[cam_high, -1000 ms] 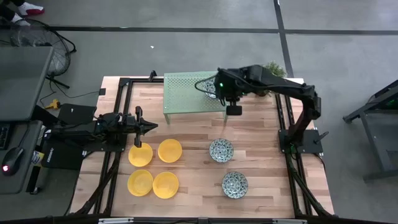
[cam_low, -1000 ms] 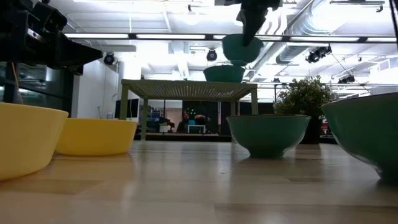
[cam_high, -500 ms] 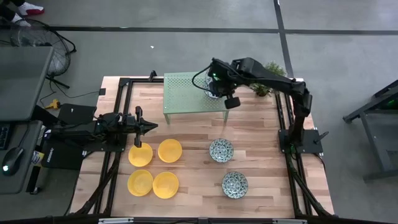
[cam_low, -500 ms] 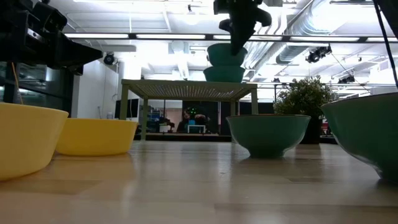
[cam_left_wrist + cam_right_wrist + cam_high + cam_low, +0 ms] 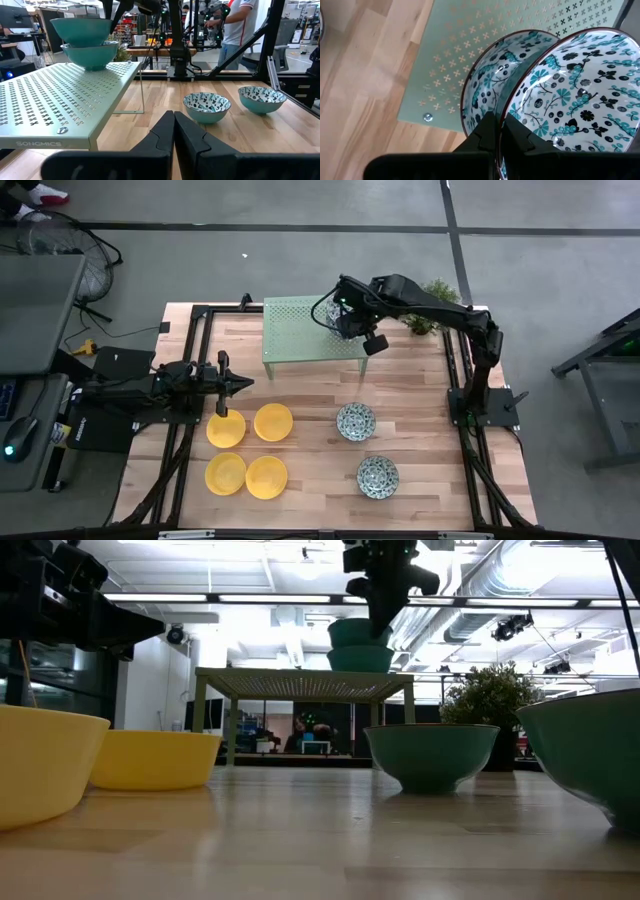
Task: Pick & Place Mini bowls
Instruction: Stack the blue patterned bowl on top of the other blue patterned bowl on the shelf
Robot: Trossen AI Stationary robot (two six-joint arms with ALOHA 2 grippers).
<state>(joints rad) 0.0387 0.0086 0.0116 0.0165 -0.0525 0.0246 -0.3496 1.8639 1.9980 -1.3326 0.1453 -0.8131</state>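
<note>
My right gripper is over the pale green rack, shut on a patterned bowl. That bowl hangs right above a second patterned bowl, which stands on the rack's right end. Whether the two bowls touch, I cannot tell. Two more patterned bowls stand on the table at the right. Several yellow bowls stand at the near left. My left gripper is shut and empty, above the table just beyond the yellow bowls. My right gripper pinches the held bowl's rim, one finger inside the bowl and one outside. The fingers come from above, pointing down. The bowl hangs mouth up below the fingers, its base at the rim of the bowl on the rack.
A small potted plant stands at the far right, beside the rack. Black frame rails run along the table's left and right sides. People stand in the room beyond the table, seen in the left wrist view.
My right gripper has carried the patterned bowl toward the table's left and a little toward the far edge, over the bowl on the rack. It has come down, so the held bowl now sits just above the other. The grip stays shut.
</note>
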